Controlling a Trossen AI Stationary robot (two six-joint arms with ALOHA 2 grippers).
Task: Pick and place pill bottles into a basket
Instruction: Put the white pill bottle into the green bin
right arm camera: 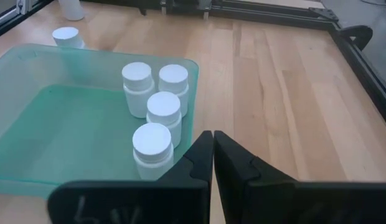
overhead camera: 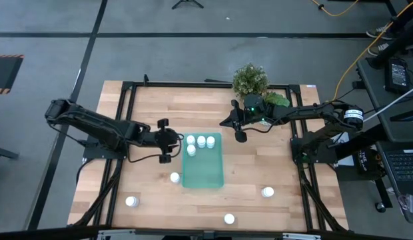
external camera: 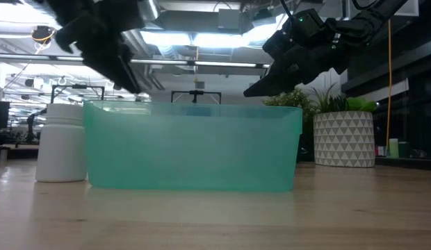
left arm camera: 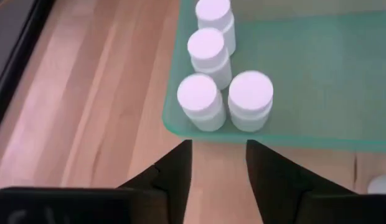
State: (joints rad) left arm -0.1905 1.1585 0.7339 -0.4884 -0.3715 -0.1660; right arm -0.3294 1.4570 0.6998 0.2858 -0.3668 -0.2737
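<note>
Four pill bottles [overhead camera: 200,141] are seen standing in the basket [overhead camera: 204,172] at its twelve-o'clock end, flanked by the empty, parted left claw [overhead camera: 166,155] and the pressed-together right claw [overhead camera: 240,137].

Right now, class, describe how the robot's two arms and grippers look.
Both arms are dark, jointed and slim, with black cables along them. The right arm shows a small green light near its wrist. Each gripper, left gripper and right gripper, has two dark tapered fingers.

A leafy green plant [overhead camera: 250,79] in a white patterned pot [external camera: 343,138] is seen at the far edge of the wooden worktop [overhead camera: 153,100].
</note>
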